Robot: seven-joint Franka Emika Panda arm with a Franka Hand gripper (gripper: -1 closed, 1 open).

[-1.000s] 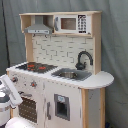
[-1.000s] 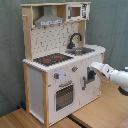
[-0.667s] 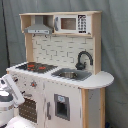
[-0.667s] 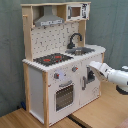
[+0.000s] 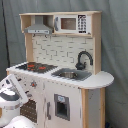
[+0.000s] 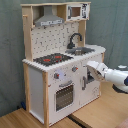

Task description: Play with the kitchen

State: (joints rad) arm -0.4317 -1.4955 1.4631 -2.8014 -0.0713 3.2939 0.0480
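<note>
The kitchen [image 6: 57, 65] is seen standing on a wooden table [image 6: 107, 112] against a grey curtain [image 6: 10, 50] in the second exterior view. On its top, a black-and-red hob [image 6: 50, 59] is set beside a steel sink [image 6: 82, 50] with a black faucet [image 6: 74, 39] — above them a grey hood [image 6: 49, 20] and a microwave [image 6: 76, 11] are mounted. A windowed oven door [image 6: 64, 96] is fitted in the front. The white arm's end effector [image 6: 91, 71] is held in the air out in front of the cabinet — whether its fingers are apart or together cannot be told. In the first exterior view the arm [image 5: 11, 95] appears at the lower left.
</note>
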